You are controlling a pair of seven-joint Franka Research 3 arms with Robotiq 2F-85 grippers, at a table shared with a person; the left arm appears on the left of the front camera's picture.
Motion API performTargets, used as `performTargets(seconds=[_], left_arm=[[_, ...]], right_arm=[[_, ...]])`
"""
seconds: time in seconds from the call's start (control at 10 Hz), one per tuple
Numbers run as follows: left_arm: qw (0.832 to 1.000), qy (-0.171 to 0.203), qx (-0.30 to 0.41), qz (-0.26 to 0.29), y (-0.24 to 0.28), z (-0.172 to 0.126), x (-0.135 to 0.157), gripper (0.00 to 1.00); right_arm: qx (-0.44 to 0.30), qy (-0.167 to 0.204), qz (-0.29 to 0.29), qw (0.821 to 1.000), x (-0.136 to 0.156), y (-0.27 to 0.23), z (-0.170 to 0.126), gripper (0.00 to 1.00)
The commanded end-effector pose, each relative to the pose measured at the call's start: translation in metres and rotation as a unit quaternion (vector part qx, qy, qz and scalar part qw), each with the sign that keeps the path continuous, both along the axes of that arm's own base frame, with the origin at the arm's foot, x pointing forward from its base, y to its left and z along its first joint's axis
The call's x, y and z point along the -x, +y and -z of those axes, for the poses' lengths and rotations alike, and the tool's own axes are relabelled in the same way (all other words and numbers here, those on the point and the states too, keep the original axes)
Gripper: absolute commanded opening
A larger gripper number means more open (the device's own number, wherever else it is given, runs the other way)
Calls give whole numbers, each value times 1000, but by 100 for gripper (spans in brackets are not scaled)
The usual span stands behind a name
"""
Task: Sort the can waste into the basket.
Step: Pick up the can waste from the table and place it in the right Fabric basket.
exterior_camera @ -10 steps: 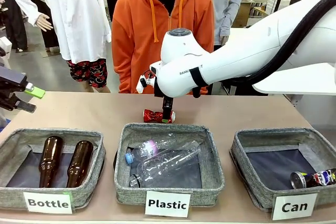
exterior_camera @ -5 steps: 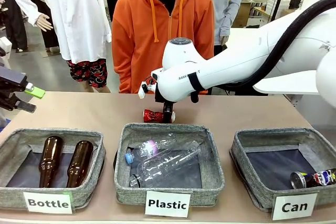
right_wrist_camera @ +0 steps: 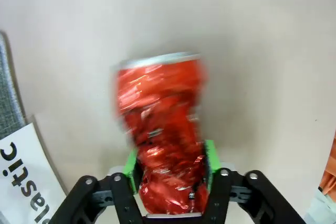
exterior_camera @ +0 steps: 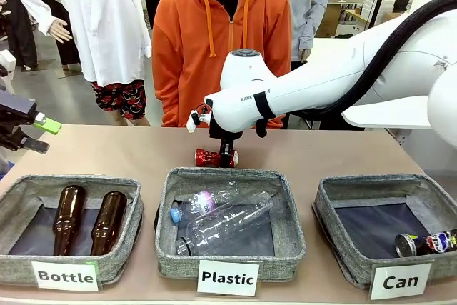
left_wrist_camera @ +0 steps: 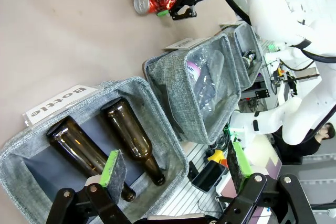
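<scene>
In the right wrist view the right gripper (right_wrist_camera: 170,174) has its green pads (right_wrist_camera: 131,174) pressed against both sides of the crushed red can (right_wrist_camera: 160,145), closed on it; the blurred can lies on the bare table (right_wrist_camera: 262,51). The front view shows where: the red can (exterior_camera: 209,157) sits on the table just beyond the far rim of the middle basket marked "Plastic" (exterior_camera: 289,237), with the right gripper (exterior_camera: 227,158) down on its right end. That view also shows the dark printed can (exterior_camera: 427,243) lying in the near right corner of the basket marked "Can" (exterior_camera: 343,262), at the right. The left gripper (left_wrist_camera: 173,169) has its jaws wide open with nothing between them, above the basket marked "Bottle" (left_wrist_camera: 31,145), where two brown bottles (left_wrist_camera: 131,137) lie side by side.
</scene>
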State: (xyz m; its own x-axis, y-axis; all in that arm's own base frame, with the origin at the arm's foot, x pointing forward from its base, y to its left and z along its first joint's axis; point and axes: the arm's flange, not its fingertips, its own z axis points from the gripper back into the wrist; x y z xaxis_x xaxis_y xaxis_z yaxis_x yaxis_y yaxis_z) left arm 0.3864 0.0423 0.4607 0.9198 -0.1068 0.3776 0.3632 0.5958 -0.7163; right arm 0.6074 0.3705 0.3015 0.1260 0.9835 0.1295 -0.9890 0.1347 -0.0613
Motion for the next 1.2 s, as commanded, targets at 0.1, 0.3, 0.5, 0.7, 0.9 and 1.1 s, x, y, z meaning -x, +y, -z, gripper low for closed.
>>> performTargets(seconds=[0.1,0.3,0.5,0.7,0.9,1.1], left_arm=[[1000,6,-2,0,1,-3,2,100],[1000,6,-2,0,1,-3,2,100],[1000,6,-2,0,1,-3,2,100],[1000,6,-2,0,1,-3,2,100],[1000,6,-2,0,1,-3,2,100],[1000,6,-2,0,1,-3,2,100]], right_arm=[[-5,12,-15,1000,-4,-3,0,6],[2,5,-17,1000,0,0,-7,0],[21,-23,-18,999,19,-2,-39,0],[29,-69,-17,997,48,-9,-95,0],[27,-64,-21,997,87,-16,-149,0],[15,-27,-4,1000,136,-28,-191,0]])
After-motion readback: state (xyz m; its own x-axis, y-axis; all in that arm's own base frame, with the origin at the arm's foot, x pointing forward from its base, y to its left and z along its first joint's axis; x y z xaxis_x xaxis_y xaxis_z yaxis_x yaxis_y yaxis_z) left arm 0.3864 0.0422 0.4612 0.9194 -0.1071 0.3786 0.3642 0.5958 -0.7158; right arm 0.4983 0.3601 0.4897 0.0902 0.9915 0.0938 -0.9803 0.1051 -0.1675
